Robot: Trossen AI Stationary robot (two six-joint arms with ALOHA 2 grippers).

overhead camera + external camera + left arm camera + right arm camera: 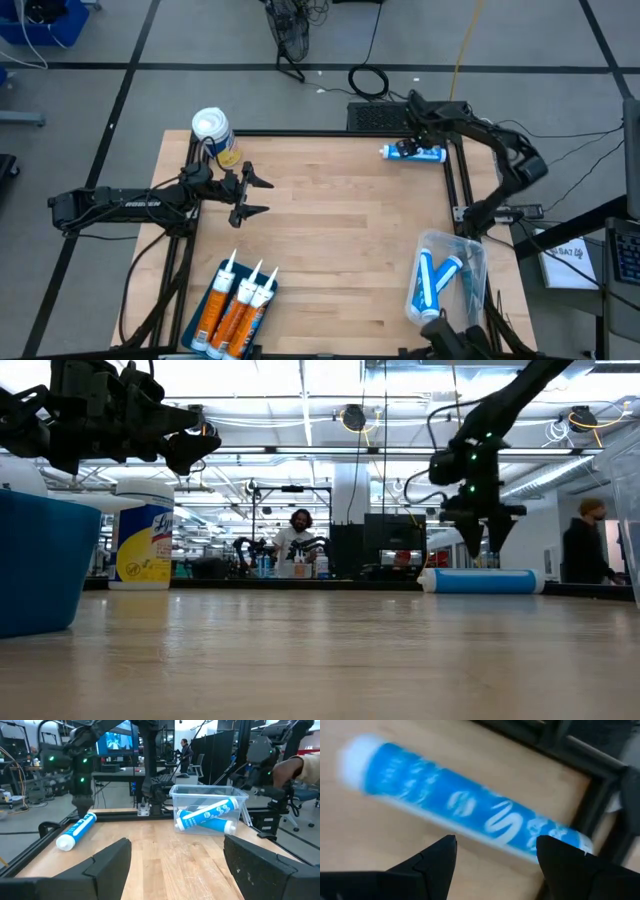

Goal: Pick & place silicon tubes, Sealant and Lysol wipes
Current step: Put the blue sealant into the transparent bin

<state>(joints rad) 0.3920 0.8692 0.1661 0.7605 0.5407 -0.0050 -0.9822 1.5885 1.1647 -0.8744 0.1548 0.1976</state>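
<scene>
While right claw hovers open over blue tube, nothing between.

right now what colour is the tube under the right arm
Blue with white lettering and a white cap; the tube shows best in the right wrist view.

Even bright overhead light, ceiling strips glaring in the low view. Soft shadows on worktop. Right wrist view motion-blurred: blue tube smeared. Low view's near worktop out of focus.
</scene>
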